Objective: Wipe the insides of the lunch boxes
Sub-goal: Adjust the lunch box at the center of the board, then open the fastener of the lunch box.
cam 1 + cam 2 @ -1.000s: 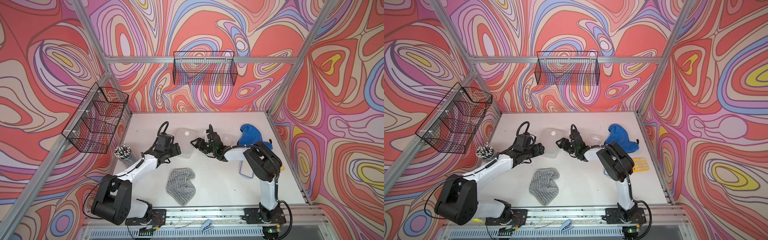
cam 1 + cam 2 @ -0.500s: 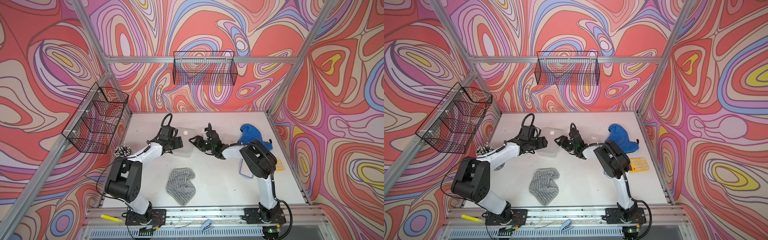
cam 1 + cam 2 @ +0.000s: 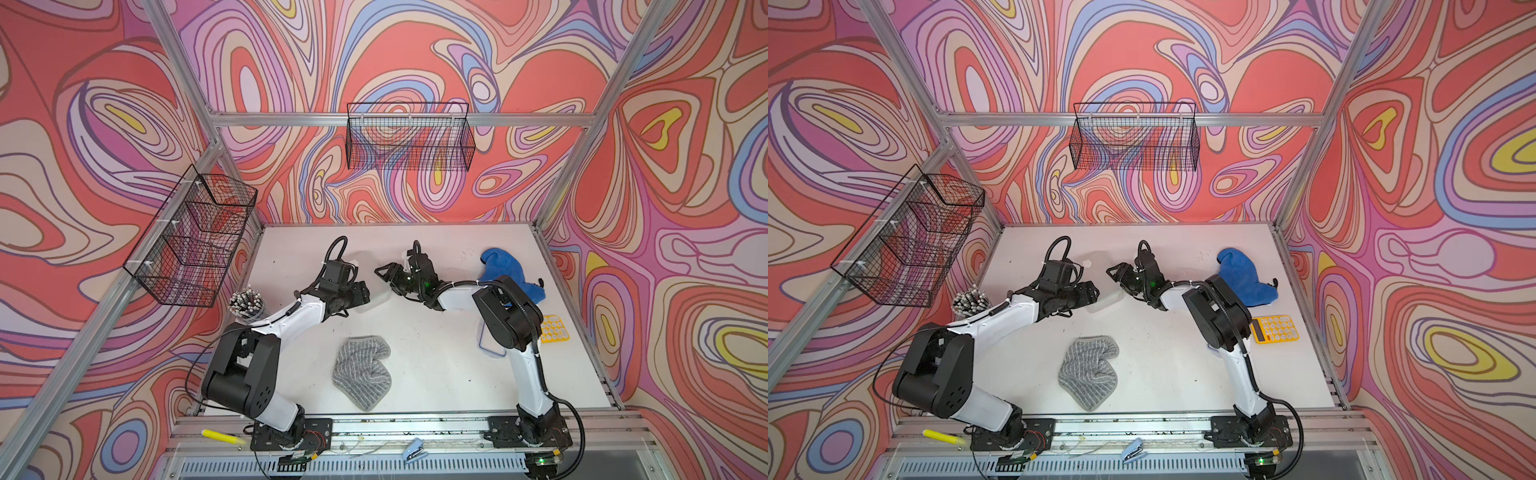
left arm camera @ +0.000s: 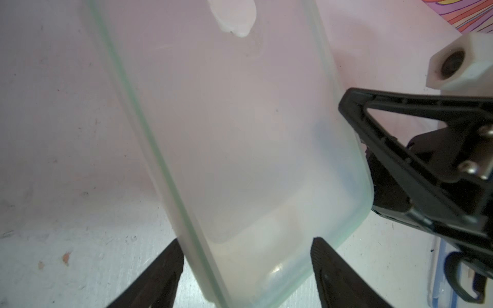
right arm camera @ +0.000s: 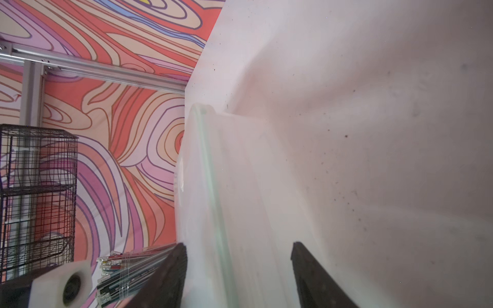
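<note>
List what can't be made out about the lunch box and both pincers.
Left pincer grip on the lunch box: left wrist view, fingers straddle it, contact unclear.
Right pincer grip: right wrist view, frosted plastic blurs the contact.
Blue-rimmed lid: in a top view, the right arm covers most.

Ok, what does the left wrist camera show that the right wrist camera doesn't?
Only the left wrist view shows the right gripper against the side of the lunch box, plus the edge of a blue-rimmed lid. Only the right wrist view shows the wire basket and the pencil bundle. Both show the lunch box and the white table, with that camera's own fingers straddling the box.
</note>
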